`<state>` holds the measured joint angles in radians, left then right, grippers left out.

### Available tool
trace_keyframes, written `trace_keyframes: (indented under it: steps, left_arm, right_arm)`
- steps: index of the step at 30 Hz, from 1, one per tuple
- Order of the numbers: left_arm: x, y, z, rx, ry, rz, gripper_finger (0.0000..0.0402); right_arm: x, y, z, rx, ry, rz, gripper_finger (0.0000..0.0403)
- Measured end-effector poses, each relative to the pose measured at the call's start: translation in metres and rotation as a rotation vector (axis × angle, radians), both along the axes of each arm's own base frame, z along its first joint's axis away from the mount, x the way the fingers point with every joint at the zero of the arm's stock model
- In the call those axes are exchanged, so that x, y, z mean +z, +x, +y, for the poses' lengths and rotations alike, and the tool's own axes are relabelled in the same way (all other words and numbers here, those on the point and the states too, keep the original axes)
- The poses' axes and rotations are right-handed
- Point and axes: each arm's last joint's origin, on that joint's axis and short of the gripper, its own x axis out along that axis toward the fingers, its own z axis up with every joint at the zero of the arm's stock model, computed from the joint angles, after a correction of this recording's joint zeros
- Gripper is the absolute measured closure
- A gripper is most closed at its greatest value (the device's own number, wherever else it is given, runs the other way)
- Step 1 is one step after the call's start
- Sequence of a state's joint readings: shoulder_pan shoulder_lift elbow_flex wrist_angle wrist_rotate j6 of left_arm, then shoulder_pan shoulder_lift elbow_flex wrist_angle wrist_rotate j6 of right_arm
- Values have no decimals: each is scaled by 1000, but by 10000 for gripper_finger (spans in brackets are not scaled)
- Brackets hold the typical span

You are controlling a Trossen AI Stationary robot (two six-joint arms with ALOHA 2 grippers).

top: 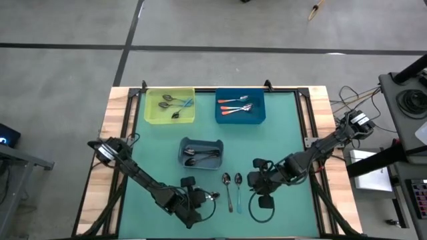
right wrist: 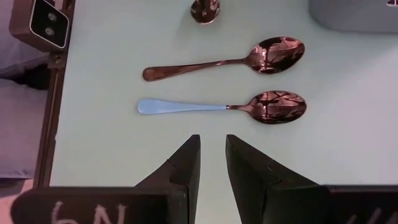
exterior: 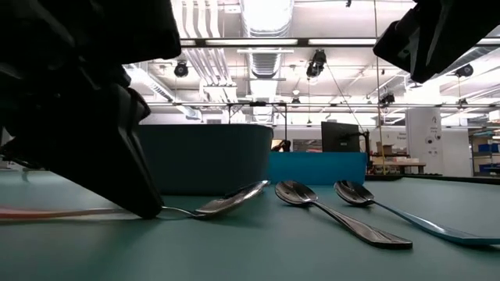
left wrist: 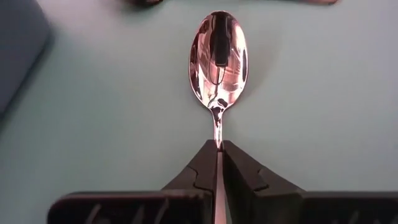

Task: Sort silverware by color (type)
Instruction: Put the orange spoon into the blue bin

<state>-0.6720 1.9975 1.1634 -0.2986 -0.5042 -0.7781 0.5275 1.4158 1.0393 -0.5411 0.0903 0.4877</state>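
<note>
My left gripper (top: 203,196) (left wrist: 219,146) (exterior: 152,204) is low at the table's near side, shut on a shiny spoon (left wrist: 217,56) (exterior: 230,200) whose orange handle (exterior: 47,212) trails behind it. An all-metal spoon (top: 227,183) (right wrist: 217,62) and a light-blue-handled spoon (top: 238,190) (right wrist: 217,107) lie flat side by side just to its right. My right gripper (top: 255,179) (right wrist: 212,158) hovers open beside the blue-handled spoon and touches nothing. More spoons lie in the three bins. My left gripper pinches the spoon's thin neck (left wrist: 217,138) just behind the bowl, between its two fingertips. The fingers slant down from above, and the handle runs back under them. The neck sits at table level; the bowl's tip (exterior: 258,187) tilts slightly up.
A yellow-green bin (top: 169,105) with light-blue-handled spoons and a blue bin (top: 240,107) with orange-handled spoons stand at the far edge. A grey bin (top: 200,153) with all-metal spoons sits mid-table, just beyond my left gripper. Green mat lies bare to the left and right.
</note>
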Motion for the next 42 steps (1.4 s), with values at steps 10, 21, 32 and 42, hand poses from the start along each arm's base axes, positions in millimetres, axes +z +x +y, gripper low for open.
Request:
trace_keyframes:
  steps: [10,21,32,42]
  left_arm:
    - [20,-7,1,-19,8,-7,401]
    - [65,-12,9,-96,21,-85,401]
    - [132,-12,60,-192,133,-183,402]
    - [165,-7,124,-229,232,-184,402]
  right_arm:
    - [-1,-2,2,-5,-8,-2,335]
    - [0,-1,2,17,-88,-50,335]
    - [14,-1,0,118,-170,-177,335]
    - [66,-14,-26,105,-301,-460,335]
